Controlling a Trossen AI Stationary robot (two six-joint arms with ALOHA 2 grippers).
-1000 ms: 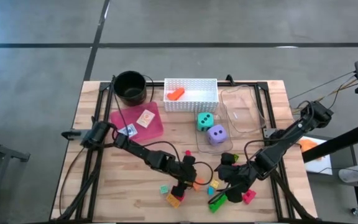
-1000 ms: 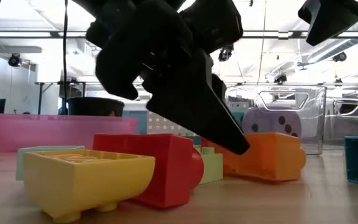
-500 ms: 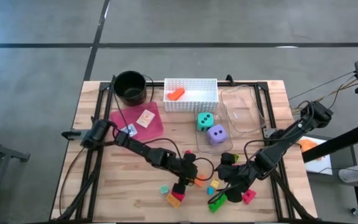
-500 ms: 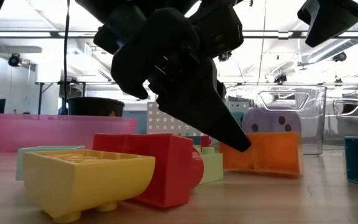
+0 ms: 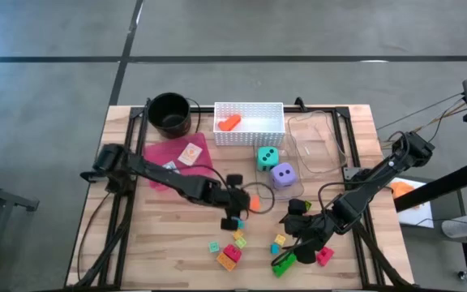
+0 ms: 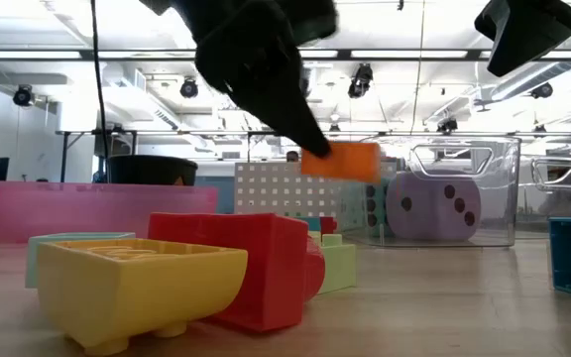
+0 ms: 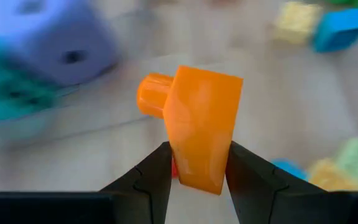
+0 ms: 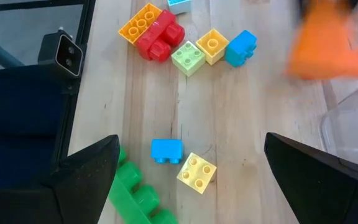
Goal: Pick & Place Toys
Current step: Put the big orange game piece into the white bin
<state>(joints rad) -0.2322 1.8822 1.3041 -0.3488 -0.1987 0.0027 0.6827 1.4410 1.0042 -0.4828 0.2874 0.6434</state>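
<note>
- The left tool (image 7: 196, 163) is clamped on an orange plastic block (image 7: 202, 127), holding it clear above the wooden bench (image 5: 160, 235), around the bench's middle.
- The right tool (image 5: 298, 243) stands wide open and holds nothing, hovering near the bench's front edge over a green plastic brick (image 8: 135, 198).
- A purple die with black dots (image 5: 282, 174) and a teal die (image 5: 267, 157) sit side by side just behind the lifted block.
- A red plastic brick (image 8: 160, 35) touches a yellow-orange one (image 8: 140, 20) towards the front edge.
</note>
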